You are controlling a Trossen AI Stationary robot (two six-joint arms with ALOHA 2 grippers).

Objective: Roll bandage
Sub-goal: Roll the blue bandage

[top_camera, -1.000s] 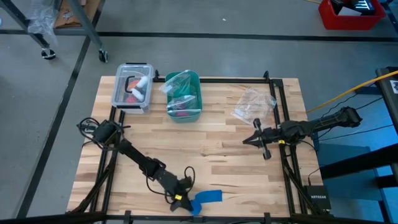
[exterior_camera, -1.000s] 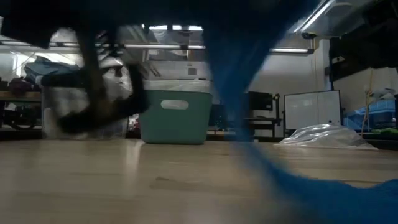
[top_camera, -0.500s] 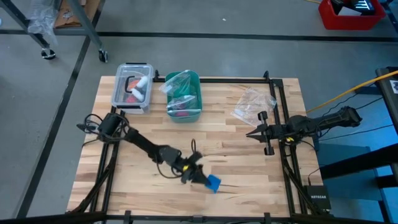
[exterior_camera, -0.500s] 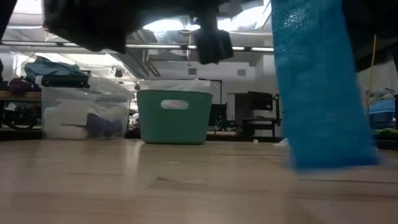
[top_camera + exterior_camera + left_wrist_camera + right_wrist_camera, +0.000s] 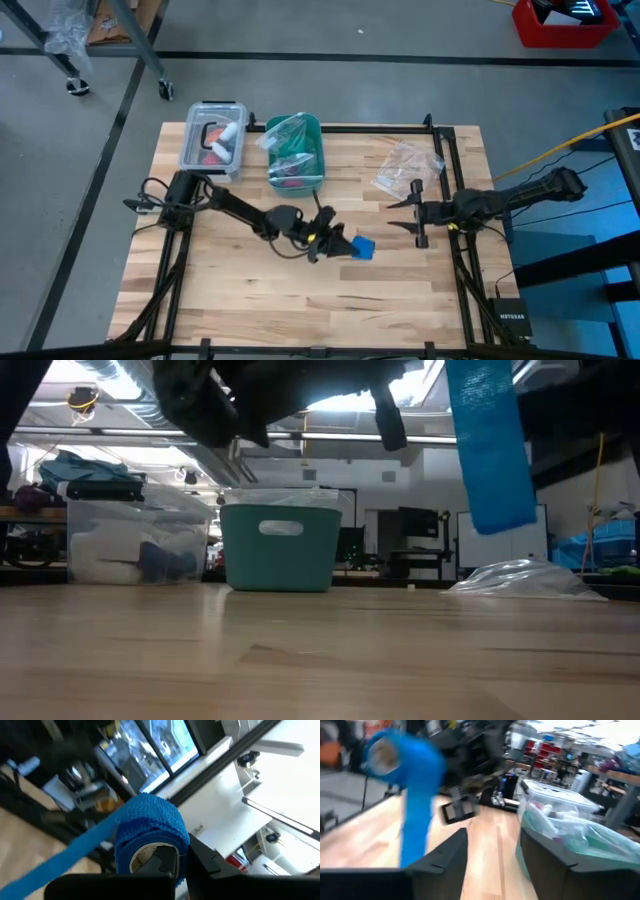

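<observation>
My left tool (image 5: 345, 246) is out over the middle of the counter (image 5: 400, 290), clamped on the bandage (image 5: 364, 248). In the left wrist view the bandage (image 5: 150, 832) is a blue roll pinched between my dark fingers (image 5: 162, 862), with a loose tail trailing off it. In the low view that tail (image 5: 490, 445) hangs straight down, clear of the wood. My right tool (image 5: 412, 215) waits near the counter's right edge, well apart from the roll, fingers spread; through the right wrist view I see the roll (image 5: 402, 757) held up ahead. Teal bin (image 5: 296, 155) and clear lidded box (image 5: 212, 138) sit at the far edge, crumpled plastic bag (image 5: 408, 165) to their right.
</observation>
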